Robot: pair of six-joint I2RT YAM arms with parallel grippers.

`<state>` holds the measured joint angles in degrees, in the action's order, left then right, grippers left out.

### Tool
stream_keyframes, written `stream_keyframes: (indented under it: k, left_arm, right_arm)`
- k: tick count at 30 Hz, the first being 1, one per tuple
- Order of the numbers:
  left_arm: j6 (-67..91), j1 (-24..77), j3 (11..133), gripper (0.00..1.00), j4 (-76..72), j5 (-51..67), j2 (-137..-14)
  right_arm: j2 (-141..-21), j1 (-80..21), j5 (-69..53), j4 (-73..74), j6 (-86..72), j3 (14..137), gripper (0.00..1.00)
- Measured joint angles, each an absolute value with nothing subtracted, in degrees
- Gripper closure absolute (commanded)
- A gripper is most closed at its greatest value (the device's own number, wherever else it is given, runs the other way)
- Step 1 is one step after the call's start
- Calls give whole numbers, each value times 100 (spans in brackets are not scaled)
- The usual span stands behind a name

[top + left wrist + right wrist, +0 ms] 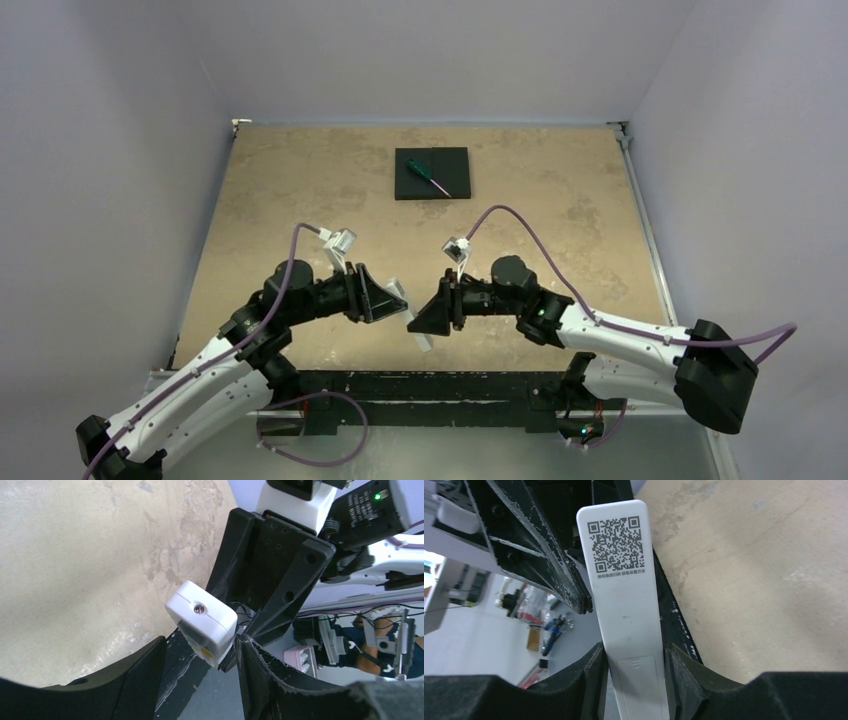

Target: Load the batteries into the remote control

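My right gripper (636, 661) is shut on the lower part of the slim white remote control (623, 605) and holds it in the air above the table's near edge. The remote's back faces the right wrist camera, with a QR label and the battery cover (640, 680) in place. My left gripper (199, 647) is open around the remote's top end (201, 616). There is a gap to its left finger, and its right finger is close beside the remote. In the top view both grippers (388, 300) (428, 312) meet at the remote (424, 342). No batteries are in view.
A black square pad (450, 160) lies at the far middle of the tan table, with a green-handled screwdriver (424, 174) on it. The black mounting rail (430, 385) runs along the near edge. Grey walls enclose the table.
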<state>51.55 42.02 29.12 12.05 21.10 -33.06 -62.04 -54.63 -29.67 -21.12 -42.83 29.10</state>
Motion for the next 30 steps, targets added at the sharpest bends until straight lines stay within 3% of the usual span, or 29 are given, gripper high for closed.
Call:
stream_keyframes:
  k: [10,17,27,30]
  left_arm:
    - [5496,4202,2864,46,368,2545,-3336]
    - [5638,4202,2834,51,89,2679,-3293]
    - [5660,4204,2808,78,10,2731,-3232]
    - [5664,4202,2751,100,-34,2727,-3199]
  right_arm:
    - [-6246,-5463,-3181,-4226,-5494,2222,100]
    - [-6337,-5463,-3238,-4853,-5835,2182,100]
    - [-6420,-5463,-3234,-5271,-6023,2012,100]
    - [-6460,-5463,-3236,-5347,-6042,1986,100]
